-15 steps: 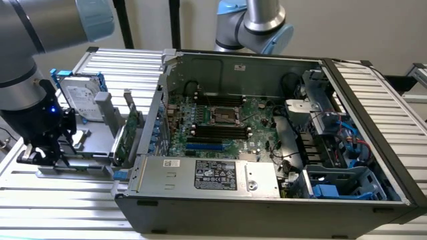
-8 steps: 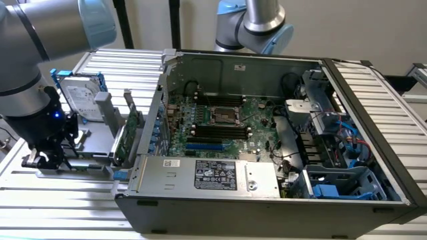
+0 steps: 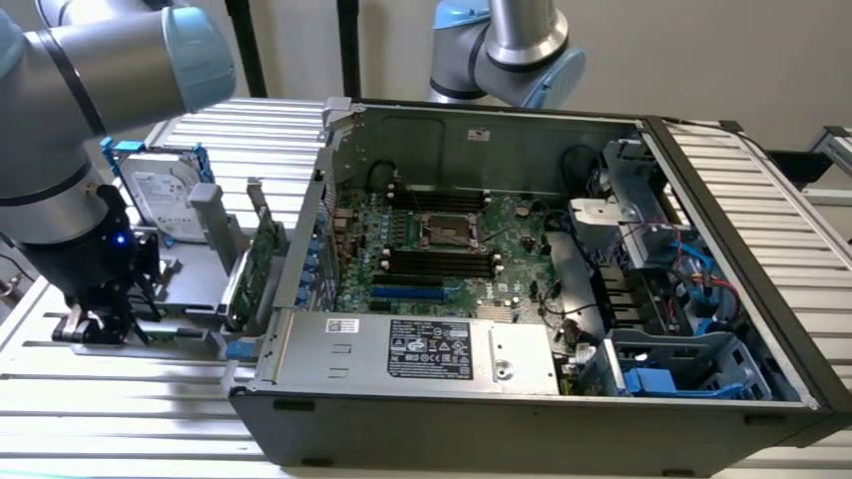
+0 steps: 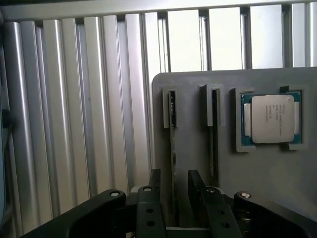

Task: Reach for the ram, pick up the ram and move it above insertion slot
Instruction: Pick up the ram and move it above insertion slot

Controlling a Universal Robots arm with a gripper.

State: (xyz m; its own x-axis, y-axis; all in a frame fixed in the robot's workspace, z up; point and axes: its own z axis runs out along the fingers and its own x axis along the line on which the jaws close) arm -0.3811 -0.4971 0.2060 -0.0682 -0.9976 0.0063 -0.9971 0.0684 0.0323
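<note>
Gripper (image 4: pixel 174 191): low over the grey tray (image 4: pixel 277 173), at 9 o'clock from the open computer case (image 3: pixel 533 419) in the exterior view.
Fingers (image 4: pixel 155 187): spread, one on each side of the ram, with a gap on both sides.
Ram (image 4: pixel 173 144): on edge in the tray's holder.
Insertion slot (image 3: pixel 440 264): inside the case, at 3 o'clock from the gripper and well apart from it.

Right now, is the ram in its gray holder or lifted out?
In: the ram stands on edge in the gray holder, with the open pincer straddling it.

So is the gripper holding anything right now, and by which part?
Nothing yet: the gripper straddles the ram, which stands on edge in the grey holder, with a gap at each finger.
</note>
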